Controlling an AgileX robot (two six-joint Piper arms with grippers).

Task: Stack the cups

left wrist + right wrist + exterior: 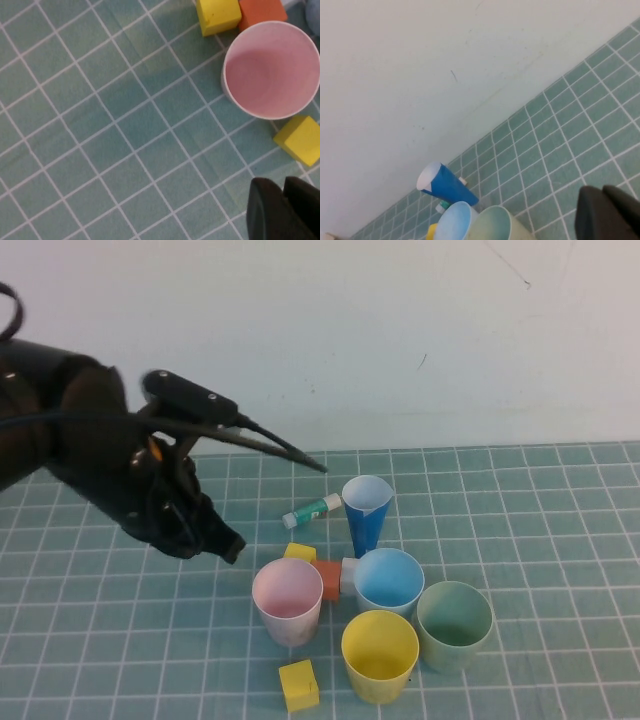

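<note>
While no cup is nested yet | pink cup (287, 601), light blue cup (389, 580), yellow cup (380, 655), green cup (454, 625) upright, clustered on surface (120, 640) | likely light, thin, squashable plastic, take by rim | left gripper (222, 538) beside pink cup, fingers closed, empty | right gripper (610, 214) raised off high view, fingers closed, empty

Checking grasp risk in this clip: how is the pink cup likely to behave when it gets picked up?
The pink cup looks like thin plastic, so probably light and somewhat squeezable. Standing upright on its narrower base, it may tip if nudged near the rim. The left gripper hangs beside it with jaws shut; the right gripper, also shut, is off to the side.
</note>
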